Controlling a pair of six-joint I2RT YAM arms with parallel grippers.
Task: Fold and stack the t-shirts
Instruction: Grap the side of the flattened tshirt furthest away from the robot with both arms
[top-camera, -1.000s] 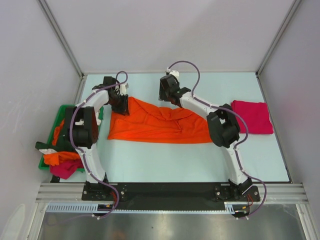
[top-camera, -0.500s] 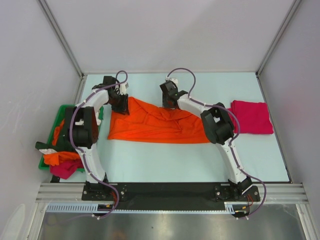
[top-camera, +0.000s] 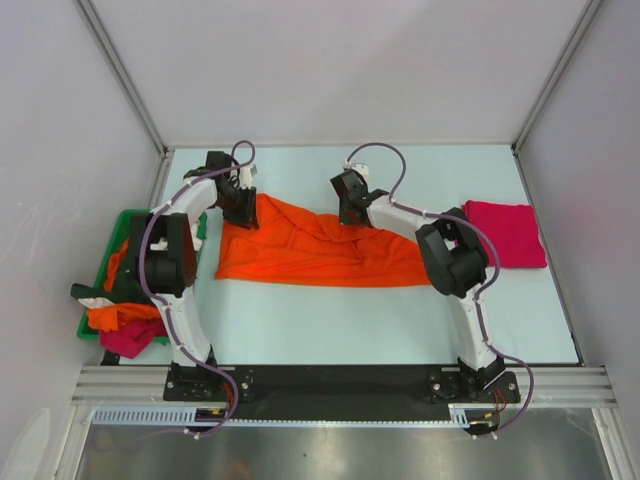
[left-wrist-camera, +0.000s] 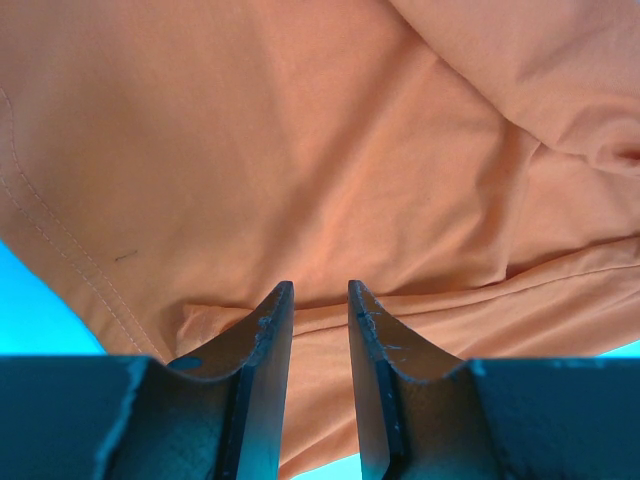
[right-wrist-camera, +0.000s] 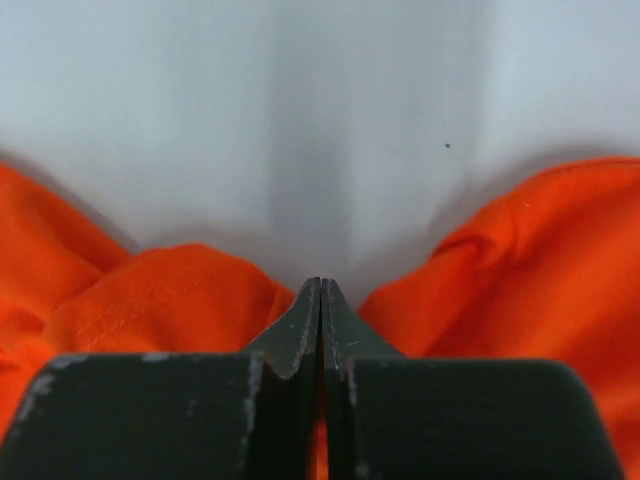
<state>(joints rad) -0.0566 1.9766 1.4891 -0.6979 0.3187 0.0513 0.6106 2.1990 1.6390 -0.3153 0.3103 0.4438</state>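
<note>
- the right end effector (top-camera: 350, 212) is clenched at the far edge of the bright orange t-shirt (top-camera: 310, 250). in the right wrist view its fingertips (right-wrist-camera: 300, 320) press flat together, with orange cloth (right-wrist-camera: 160, 290) puckered up on both sides.
- whether a fold is caught between those tips cannot be told.
- the left end effector (top-camera: 245, 212) sits at the shirt's far left corner. its fingers (left-wrist-camera: 265, 340) stand narrowly apart, and orange cloth (left-wrist-camera: 300, 150) shows across the gap.
- whether that cloth is pinched cannot be told.
- the orange t-shirt lies spread and wrinkled across the middle of the pale blue worktop (top-camera: 350, 320), between the two arms.
- a magenta-red t-shirt (top-camera: 505, 232) lies folded flat at the right side of the worktop, apart from the orange one.
- a green plastic bin (top-camera: 128, 216) at the left edge holds crumpled shirts: orange (top-camera: 120, 316), magenta (top-camera: 130, 340) and dark green (top-camera: 90, 292).
</note>
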